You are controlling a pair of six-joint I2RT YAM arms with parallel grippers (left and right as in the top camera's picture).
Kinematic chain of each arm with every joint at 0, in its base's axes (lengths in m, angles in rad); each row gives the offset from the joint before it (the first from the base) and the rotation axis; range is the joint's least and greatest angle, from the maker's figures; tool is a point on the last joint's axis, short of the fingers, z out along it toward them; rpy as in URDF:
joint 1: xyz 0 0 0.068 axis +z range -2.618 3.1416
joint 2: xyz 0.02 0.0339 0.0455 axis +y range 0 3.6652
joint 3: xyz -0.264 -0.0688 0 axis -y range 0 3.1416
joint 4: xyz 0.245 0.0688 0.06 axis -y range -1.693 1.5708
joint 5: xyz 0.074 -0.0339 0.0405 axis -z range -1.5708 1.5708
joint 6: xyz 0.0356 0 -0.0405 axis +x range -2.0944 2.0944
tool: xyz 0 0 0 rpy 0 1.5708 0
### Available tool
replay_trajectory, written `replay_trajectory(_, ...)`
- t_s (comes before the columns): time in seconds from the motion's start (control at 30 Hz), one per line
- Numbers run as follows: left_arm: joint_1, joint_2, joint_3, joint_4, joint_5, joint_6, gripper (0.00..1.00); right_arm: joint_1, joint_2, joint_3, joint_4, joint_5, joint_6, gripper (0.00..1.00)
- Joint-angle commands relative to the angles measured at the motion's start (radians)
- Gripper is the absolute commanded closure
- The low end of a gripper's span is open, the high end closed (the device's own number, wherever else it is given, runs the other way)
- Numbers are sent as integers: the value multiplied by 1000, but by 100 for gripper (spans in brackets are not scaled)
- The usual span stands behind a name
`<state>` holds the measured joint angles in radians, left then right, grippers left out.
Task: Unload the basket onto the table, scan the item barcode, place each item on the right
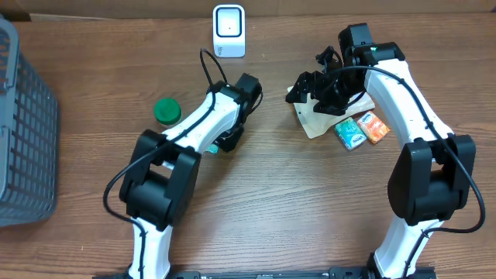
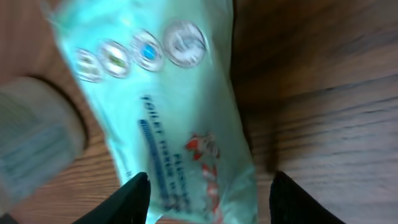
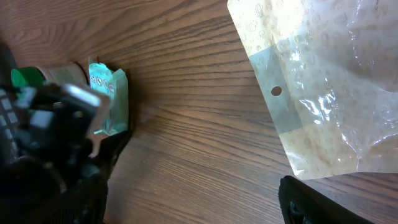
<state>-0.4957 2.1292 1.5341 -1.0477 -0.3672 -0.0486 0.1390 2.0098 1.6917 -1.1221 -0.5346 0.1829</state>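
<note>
Left wrist view: left gripper (image 2: 208,186) closing, fingers parted either side of the mint tissue pack (image 2: 168,112), which lies on the wooden table (image 2: 336,124); overhead, scanner (image 1: 229,31) stands well apart; right gripper (image 3: 196,196) spread wide above a clear packet (image 3: 323,87).

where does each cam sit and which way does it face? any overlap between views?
Overhead: fixed above the table, facing down; left arm and right arm show whole, scanner at the far edge.
Left wrist: on the left arm, looking down past the open left pincer at a teal tissue pack; only fingertips show.
Right wrist: on the right arm, facing down at a clear bag; open right pincer tips at bottom, left arm blurred at left.
Shared: the tissue pack appears in all three.
</note>
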Motion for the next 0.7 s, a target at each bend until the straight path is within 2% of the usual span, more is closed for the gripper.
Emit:
replay_trajectory(0.0,8,58,12,-14,-27,-34,51,4,0,-3,3,3,-9,14)
replay_trajectory(0.1,10,81,11,-14,33,-41,53,4,0,-3,3,4,-9,14)
replay_trajectory(0.13,9,88,11,-14,69,-40,62,4,0,-3,3,4,-9,14)
replay_trajectory(0.17,5,95,11,-14,103,-29,81,4,0,-3,3,4,-9,14)
replay_trajectory(0.2,3,98,11,-15,130,-16,95,4,0,-3,3,4,-9,14)
replay_trajectory(0.4,1,93,51,-33,319,32,96,4,0,-3,3,4,-9,14)
replay_trajectory(0.5,23,58,100,-59,554,98,96,4,0,-3,2,3,-9,14)
replay_trajectory(0.57,51,12,132,-65,846,194,95,4,0,-3,2,4,-9,14)
replay_trajectory(0.67,101,-31,137,-55,1183,275,96,4,0,-3,3,3,-9,14)
